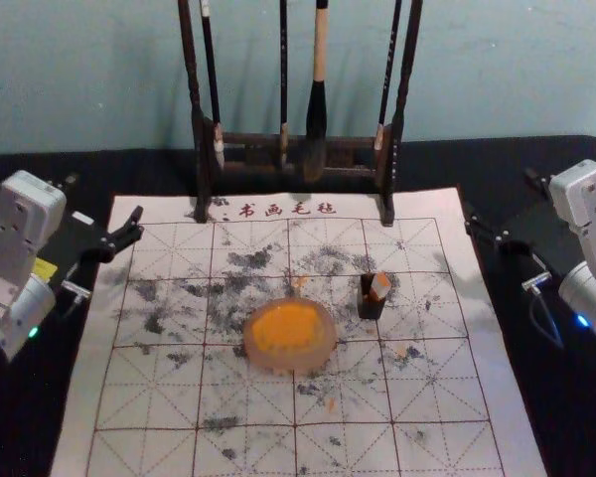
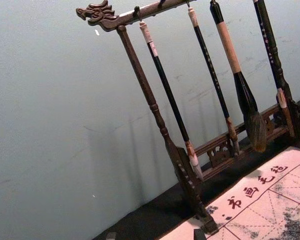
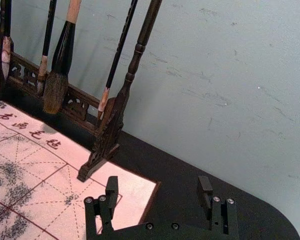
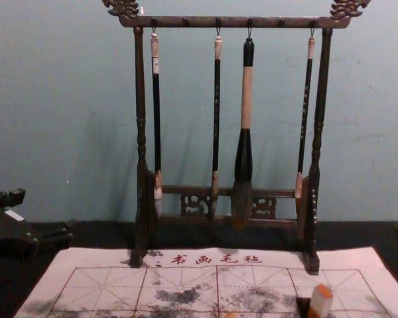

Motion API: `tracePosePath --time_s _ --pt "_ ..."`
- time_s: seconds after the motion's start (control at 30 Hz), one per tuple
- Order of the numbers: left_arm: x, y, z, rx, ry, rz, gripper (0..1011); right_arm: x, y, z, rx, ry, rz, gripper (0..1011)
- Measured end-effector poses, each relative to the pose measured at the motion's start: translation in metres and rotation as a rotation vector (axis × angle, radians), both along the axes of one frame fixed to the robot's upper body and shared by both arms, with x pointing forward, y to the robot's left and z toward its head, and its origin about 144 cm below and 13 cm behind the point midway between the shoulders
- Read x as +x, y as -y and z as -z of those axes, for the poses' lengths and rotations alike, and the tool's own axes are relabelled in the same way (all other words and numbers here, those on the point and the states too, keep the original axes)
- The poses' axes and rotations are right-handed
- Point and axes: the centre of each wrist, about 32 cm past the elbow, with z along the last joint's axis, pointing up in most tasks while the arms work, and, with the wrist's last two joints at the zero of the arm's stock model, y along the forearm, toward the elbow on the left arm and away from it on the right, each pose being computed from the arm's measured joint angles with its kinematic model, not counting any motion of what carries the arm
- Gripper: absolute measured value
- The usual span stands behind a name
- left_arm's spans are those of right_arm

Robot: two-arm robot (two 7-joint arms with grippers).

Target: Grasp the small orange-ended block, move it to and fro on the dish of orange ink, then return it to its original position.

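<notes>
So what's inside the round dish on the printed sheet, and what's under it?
Inside the dish is orange ink, ringed by the paler rim. The ink hides the dish's floor beneath it. Under the dish, the covered patch of printed sheet can't be seen.

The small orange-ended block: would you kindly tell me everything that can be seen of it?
The block is small and pale, straight-sided, with an orange upper end. What it is made of, I cannot tell. It leans with its top to the right, apparently resting in the small black holder, which hides its lower part in the head view. It is right of the ink dish, apart from it. The left gripper and right gripper are clear of it.
</notes>
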Motion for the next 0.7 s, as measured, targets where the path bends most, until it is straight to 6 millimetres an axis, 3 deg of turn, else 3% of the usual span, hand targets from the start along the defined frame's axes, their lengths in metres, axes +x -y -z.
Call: tracePosePath --time_s 0.7 --pt "0.0000 0.0000 0.0000 0.000 0.000 0.000 1002 0.0000 0.0000 0.0000 0.000 0.000 0.000 1002"
